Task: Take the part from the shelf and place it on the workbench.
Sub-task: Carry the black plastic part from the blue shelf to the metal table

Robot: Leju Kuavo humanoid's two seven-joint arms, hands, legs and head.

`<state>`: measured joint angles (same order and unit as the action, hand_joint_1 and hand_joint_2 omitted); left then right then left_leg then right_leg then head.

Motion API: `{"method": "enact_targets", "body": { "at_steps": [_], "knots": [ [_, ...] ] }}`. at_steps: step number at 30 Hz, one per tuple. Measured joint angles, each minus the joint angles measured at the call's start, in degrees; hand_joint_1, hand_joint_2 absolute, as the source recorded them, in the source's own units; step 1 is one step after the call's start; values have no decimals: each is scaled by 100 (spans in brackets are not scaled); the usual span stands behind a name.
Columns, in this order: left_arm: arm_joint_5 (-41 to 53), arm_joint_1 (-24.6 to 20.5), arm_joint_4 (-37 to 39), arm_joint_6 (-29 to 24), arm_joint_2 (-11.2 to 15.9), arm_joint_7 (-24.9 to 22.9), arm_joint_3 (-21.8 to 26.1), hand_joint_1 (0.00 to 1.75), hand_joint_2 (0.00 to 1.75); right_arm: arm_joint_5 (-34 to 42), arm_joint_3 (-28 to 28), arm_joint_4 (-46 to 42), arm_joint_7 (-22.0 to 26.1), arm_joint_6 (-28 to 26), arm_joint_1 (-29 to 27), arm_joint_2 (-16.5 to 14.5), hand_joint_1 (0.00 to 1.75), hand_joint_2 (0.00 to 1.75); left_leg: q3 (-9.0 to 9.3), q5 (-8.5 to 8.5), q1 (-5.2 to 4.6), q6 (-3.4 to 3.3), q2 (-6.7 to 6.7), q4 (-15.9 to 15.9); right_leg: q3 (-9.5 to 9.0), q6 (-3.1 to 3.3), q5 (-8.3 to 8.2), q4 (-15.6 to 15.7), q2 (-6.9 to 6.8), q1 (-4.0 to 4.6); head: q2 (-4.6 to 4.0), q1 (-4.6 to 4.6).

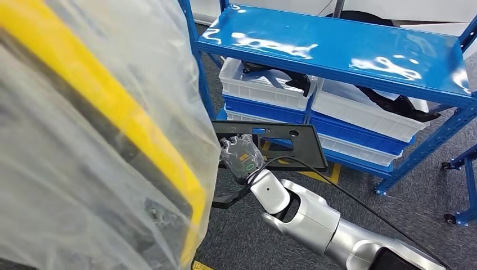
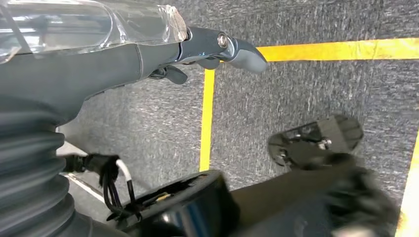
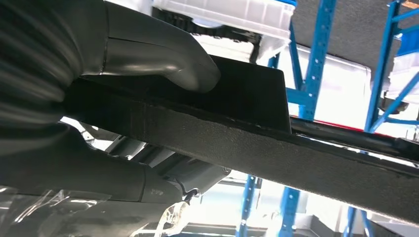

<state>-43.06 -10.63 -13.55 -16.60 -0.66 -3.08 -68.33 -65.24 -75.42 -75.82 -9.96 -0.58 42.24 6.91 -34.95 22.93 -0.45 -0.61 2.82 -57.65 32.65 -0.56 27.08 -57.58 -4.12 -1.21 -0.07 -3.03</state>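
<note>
The part is a flat black panel point(image 1: 270, 140) with rectangular cutouts, held level above the floor in front of the blue shelf point(image 1: 337, 48). My right hand point(image 1: 243, 160), wrapped in clear film, grips the panel's near left edge. In the right wrist view the thumb point(image 3: 195, 74) presses on the panel's upper face point(image 3: 247, 94), and its thick dark edge point(image 3: 257, 148) crosses the picture. My left hand point(image 2: 163, 54) hangs over the grey carpet with its thumb point(image 2: 242, 52) stretched out and nothing in it.
White and blue bins point(image 1: 264, 87) holding more black parts point(image 1: 402, 104) stand on the shelf's lower level. A big yellow-and-black thing under clear plastic point(image 1: 84, 140) blocks the left half of the head view. Yellow tape lines point(image 2: 206, 123) mark the carpet. A second blue frame on casters point(image 1: 468, 185) stands at right.
</note>
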Motion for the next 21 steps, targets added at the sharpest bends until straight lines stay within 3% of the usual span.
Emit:
{"method": "enact_targets", "body": {
  "at_steps": [2,4,6,8,9,10,11,12,13,15,17,19,21],
  "knots": [
    [11,-27,0,-9,15,10,0,0,175,22,7,0,-12,3,3,7,175,175,87,-16,-80,-63,106,235,-17,-39,13,21,-103,16,0,1],
    [10,-31,0,-14,29,19,0,0,175,38,14,-1,-19,3,1,5,175,175,98,-45,-68,-101,-11,296,-56,-92,38,49,-181,16,0,4],
    [7,-36,0,-17,46,21,0,0,175,30,28,-3,-28,-5,9,4,175,175,166,-94,-30,-155,-140,398,-8,-127,196,-149,-6,15,-1,12],
    [-7,-58,0,-20,52,14,1,0,175,18,38,-4,-35,-15,14,15,175,175,207,-114,-15,-198,-275,446,283,-124,533,-801,281,16,-2,18],
    [-17,-62,0,-12,52,13,1,0,175,10,38,-5,-38,-18,9,26,175,175,209,-110,-14,-210,-350,444,482,-122,687,-1188,357,19,-2,20],
    [-25,-54,0,2,49,18,1,0,175,4,38,-4,-40,-17,-4,38,175,175,212,-105,-14,-215,-430,441,631,-126,755,-1457,391,21,-2,20],
    [-27,-34,0,20,44,22,1,0,175,-3,38,-5,-43,-16,-14,50,175,175,218,-102,-10,-215,-513,435,697,-136,709,-1530,407,19,-2,21],
    [-27,-11,0,38,36,24,1,0,175,-9,38,-6,-46,-14,-19,59,175,175,223,-95,-1,-207,-598,422,654,-148,551,-1376,419,10,-2,21],
    [-27,10,0,48,25,21,1,0,175,-11,39,-8,-48,-9,-17,64,175,175,227,-77,14,-186,-682,393,507,-167,309,-1015,462,-10,-2,21],
    [-57,28,0,57,7,20,3,0,175,-11,40,-11,-46,14,-9,73,175,175,192,-18,36,-120,-835,291,191,-198,-4,-306,698,-62,-2,22],
    [-83,41,0,66,-6,45,7,0,175,-2,40,-19,-34,38,-19,78,175,175,120,9,51,-59,-961,219,83,-179,-30,-57,841,-70,-1,25],
    [-81,72,0,77,-17,72,9,0,175,36,41,-28,-27,40,-26,72,175,175,69,3,71,-19,-1035,210,84,-114,-34,-47,734,-53,0,28],
    [-84,88,-1,75,-36,83,11,0,175,89,48,-36,-26,25,-17,60,175,175,-44,97,61,39,-809,9,59,-50,-33,-36,609,-66,0,7]
  ]
}}
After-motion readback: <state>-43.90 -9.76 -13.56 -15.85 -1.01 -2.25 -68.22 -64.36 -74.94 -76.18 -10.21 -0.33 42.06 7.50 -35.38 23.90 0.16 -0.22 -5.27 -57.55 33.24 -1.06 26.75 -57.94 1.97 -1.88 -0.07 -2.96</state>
